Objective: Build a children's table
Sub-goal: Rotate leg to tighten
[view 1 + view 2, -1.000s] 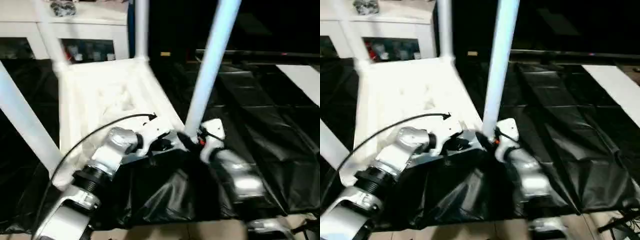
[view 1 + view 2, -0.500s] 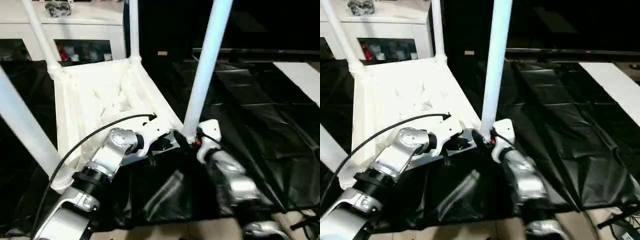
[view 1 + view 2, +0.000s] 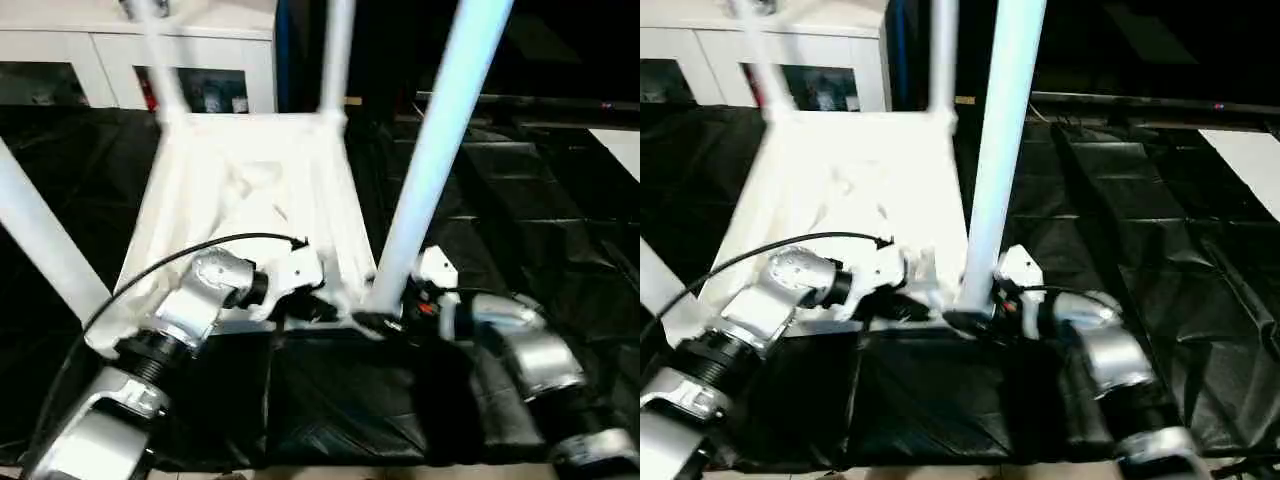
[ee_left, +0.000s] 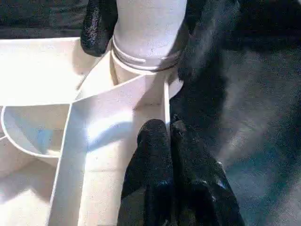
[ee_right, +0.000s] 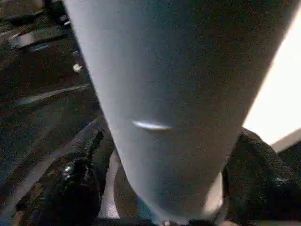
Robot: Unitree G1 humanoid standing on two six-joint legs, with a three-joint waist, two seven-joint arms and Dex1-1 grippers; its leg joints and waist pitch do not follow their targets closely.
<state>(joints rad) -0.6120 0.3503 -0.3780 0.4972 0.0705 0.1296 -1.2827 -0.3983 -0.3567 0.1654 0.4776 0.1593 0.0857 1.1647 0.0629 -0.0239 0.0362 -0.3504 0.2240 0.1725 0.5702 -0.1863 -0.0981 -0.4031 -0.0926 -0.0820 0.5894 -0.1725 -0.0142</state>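
The white tabletop (image 3: pixel 250 180) lies upside down on the black sheet, ribbed underside up. Legs stand in its corner sockets. The near right leg (image 3: pixel 430 170) rises tall from the corner closest to both grippers. My left gripper (image 4: pixel 168 134) is shut on the thin rim wall of the tabletop just beside that socket. My right gripper (image 3: pixel 375 322) is closing on the foot of that leg, one black finger (image 5: pixel 77 188) on each side of the tube. The near left leg (image 3: pixel 40 245) and a far leg (image 3: pixel 335 60) also stand upright.
A white cabinet (image 3: pixel 130 60) with glass doors stands behind the tabletop. Black sheeting (image 3: pixel 520 200) covers the floor, wrinkled at the right. A pale sheet (image 3: pixel 622 140) lies at the far right. A black cable (image 3: pixel 200 248) loops over my left forearm.
The whole view has shifted and the tabletop now looks squarer to me. My right forearm now reaches the leg's foot from further right. My left gripper keeps its hold; my right gripper has opened wider and is closing again.
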